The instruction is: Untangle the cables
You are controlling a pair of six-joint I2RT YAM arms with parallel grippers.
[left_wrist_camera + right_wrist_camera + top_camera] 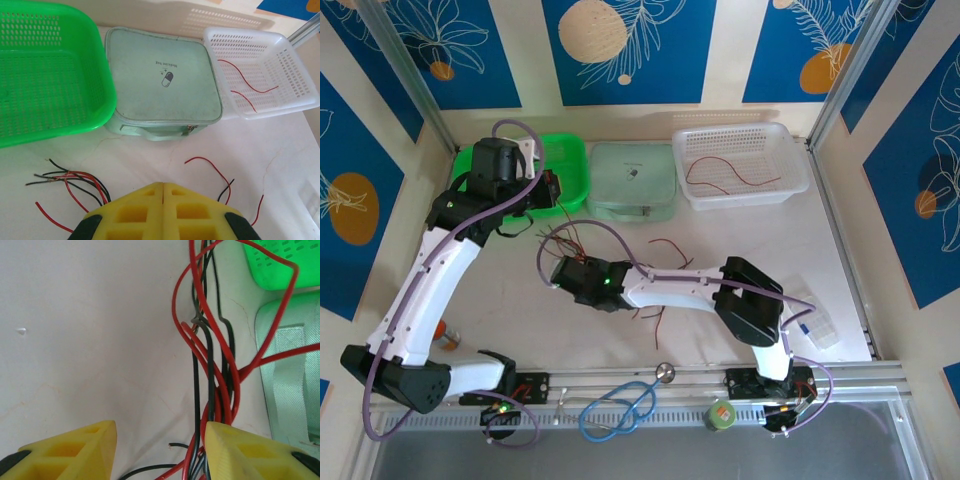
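The right fingers [75, 452] stand about half apart. The cables [210, 365], red and black and twisted over one another, run up through the gap hard against one finger. Nothing is squeezed between the two. That close view shows the strands crossing and looping. From overhead they are no more than a small snarl in the middle of the surface [150, 150], just beyond the right arm's tip.

The left fingers [135, 215] are pressed flat together, and I cannot tell whether a strand is pinched in the seam. Their own camera shows loose red and black ends fanning out on either side of them.

Farther off, that same camera reads the pill mark and the words "Medicine bag" on the pale green case [165, 95], which the overhead view leaves too small to make out. The case sits at the far side between the green basket [106, 80] on the left and the white basket [280, 111] on the right. Two red wires [250, 85] lie in the white one.

From above, a blue stethoscope [620, 408] lies at the near edge between the arm bases, with a small green tub [722, 415] just to its right.
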